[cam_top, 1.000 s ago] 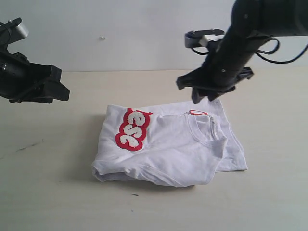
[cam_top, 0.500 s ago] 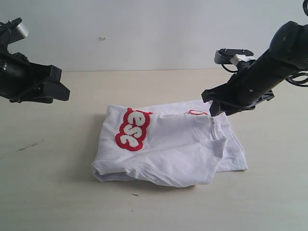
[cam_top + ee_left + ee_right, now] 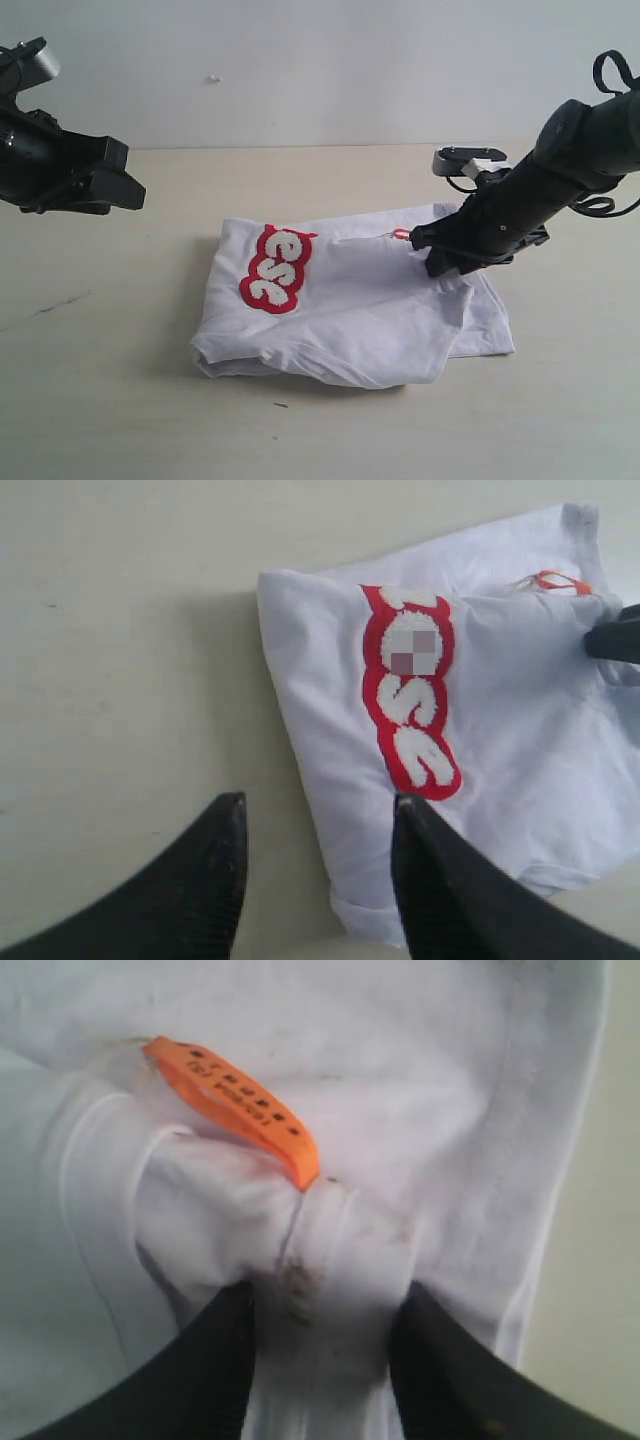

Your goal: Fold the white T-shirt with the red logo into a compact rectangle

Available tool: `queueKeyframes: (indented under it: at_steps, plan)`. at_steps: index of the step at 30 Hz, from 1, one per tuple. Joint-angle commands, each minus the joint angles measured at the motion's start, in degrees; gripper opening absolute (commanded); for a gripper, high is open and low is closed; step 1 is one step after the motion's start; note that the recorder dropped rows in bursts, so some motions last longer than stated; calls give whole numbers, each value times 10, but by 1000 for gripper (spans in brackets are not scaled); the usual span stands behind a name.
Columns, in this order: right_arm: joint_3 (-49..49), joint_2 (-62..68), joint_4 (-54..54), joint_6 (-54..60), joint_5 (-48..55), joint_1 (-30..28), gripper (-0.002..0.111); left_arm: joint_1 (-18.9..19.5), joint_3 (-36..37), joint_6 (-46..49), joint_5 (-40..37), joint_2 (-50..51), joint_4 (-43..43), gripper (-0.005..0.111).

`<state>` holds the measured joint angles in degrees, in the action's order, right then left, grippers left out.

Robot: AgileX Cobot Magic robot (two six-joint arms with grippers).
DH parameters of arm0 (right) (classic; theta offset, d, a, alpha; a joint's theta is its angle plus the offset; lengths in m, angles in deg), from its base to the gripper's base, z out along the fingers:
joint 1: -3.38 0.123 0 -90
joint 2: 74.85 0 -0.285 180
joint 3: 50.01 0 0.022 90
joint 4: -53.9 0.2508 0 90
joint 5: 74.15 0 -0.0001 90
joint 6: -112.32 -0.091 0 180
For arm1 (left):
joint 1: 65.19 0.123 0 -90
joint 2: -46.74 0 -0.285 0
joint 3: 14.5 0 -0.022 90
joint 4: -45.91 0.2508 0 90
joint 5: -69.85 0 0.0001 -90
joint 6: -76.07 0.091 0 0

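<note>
So here's where we're at: the thin cotton white T-shirt [image 3: 350,310] lies as a folded, lumpy bundle in the middle of the pale wooden desk [image 3: 100,400]. It isn't a tidy rectangle. Its long axis runs left to right in the exterior view, with the ribbed round collar [image 3: 320,1250] at the right end.

The fuzzy red logo [image 3: 272,270] with white bubble letters sits near the left end. It runs across the bundle from far edge to near, leaning a bit. We only see the letters "ese"; the rest wraps over the far fold.

The right claw [image 3: 440,262] is down on the collar. From its wrist view the two black fingers [image 3: 225,1360] sit either side of a bunched-up bit of ribbing but haven't closed on it, so it isn't holding the shirt yet. The small orange neck tag [image 3: 240,1100] pokes out just beyond the fingers.

The left claw [image 3: 318,805] hangs above the desk off the shirt's left end, spread wide with nothing in it and not touching the cloth.

At the right near corner an under-layer sticks out past the top layer. Bare desk shows on every side of the bundle, and a plain pale wall [image 3: 300,60] runs behind the far edge.
</note>
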<state>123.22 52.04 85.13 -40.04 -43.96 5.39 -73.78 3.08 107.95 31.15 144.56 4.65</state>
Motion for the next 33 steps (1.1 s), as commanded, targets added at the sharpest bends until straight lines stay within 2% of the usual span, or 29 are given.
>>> queueKeyframes:
  at_steps: [1, 6, 9, 11, 19, 25, 30, 33]
  plan:
    - [-1, 0, 60, 70, 7, 0, 43, 0, 1, 5, 3, -6, -6, 45]
    - [-1, 0, 59, 72, 15, 0, 36, 0, 1, 5, 3, -6, -6, 45]
    - [-1, 0, 59, 90, 32, 0, 17, 0, 1, 5, 3, -6, -6, 45]
    - [-1, 0, 59, 104, 42, 0, 0, 0, 1, 5, 2, -6, -6, 45]
    - [27, -26, 38, 112, 76, 0, 0, 0, 1, 5, 1, -6, -11, 45]
    - [61, -105, 4, 103, 34, 0, 0, 0, 1, 6, 4, -6, -13, 45]
    - [73, -152, -124, 61, -88, 0, 0, 0, 1, 6, -3, -6, -13, 45]
    - [73, -151, -195, 35, -96, 0, 0, 0, 1, 6, -1, -6, -14, 45]
